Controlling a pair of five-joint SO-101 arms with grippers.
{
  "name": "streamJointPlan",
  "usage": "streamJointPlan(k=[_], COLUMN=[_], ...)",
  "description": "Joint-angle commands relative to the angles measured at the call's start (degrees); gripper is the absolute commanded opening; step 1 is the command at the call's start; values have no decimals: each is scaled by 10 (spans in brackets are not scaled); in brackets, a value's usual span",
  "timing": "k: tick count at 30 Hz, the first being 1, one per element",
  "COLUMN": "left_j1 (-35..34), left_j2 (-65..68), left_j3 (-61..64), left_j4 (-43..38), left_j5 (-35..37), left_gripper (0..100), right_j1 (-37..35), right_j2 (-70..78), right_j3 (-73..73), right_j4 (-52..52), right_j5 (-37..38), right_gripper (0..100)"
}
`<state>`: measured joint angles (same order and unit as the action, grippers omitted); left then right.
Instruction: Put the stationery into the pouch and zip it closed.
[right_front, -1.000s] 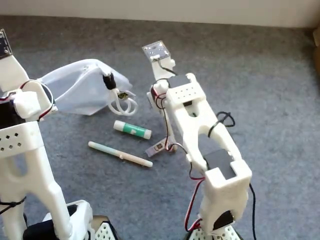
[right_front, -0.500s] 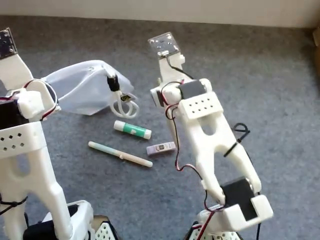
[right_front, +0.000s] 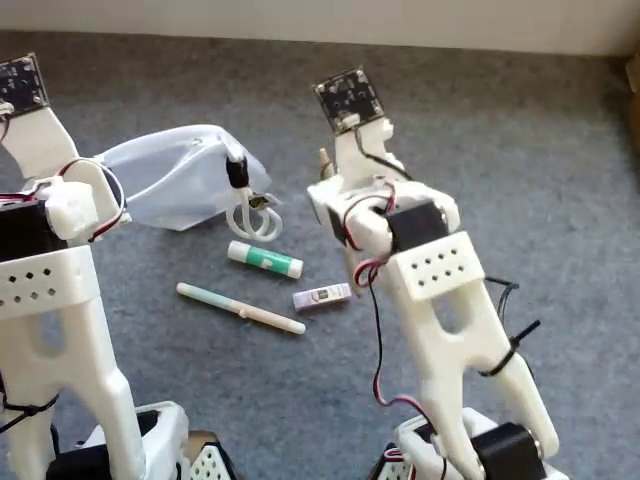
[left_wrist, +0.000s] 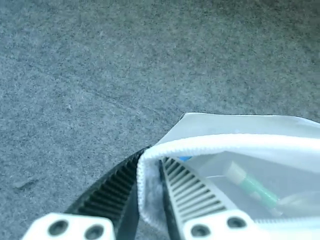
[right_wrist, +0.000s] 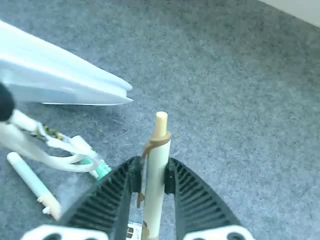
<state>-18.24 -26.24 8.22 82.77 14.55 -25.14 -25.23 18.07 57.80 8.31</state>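
- Pouch (right_front: 170, 185): on the carpet (right_front: 520, 150), mouth open, rim clenched in my left gripper (left_wrist: 150, 172); I cannot tell its contents.
- Cream pencil (right_wrist: 156, 150): grasped by my right gripper (right_wrist: 150, 175), near the pouch.
- Glue stick (right_front: 265, 260): loose beside the pouch.

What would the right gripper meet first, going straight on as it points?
Probably bare grey carpet; the right gripper, shut on a cream pen, points past the translucent white pouch.

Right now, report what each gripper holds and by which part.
Left gripper: the translucent white zip pouch, pinched at its open rim. Right gripper: a slim cream pen, gripped on its barrel, one end sticking out beyond it.
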Motion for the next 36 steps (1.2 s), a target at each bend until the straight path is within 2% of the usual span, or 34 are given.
streamJointPlan(k=[1,20,26,36], left_j1=[17,36,36,42], left_j2=[0,0,0,0], left_j3=[9,21,22,17], left_j4=[-3,-3,-3,-3], left_j5=[4,2,2,-19], left_gripper=[7,7,7,7], right_j1=[-25,-90,-138,-202], right_j2=[-66,-220,-298,-407], right_j3=[6,70,87,96], right_j4=[0,0,0,0], right_j5=[2,1,-32,-34], right_gripper=[5,5,5,5])
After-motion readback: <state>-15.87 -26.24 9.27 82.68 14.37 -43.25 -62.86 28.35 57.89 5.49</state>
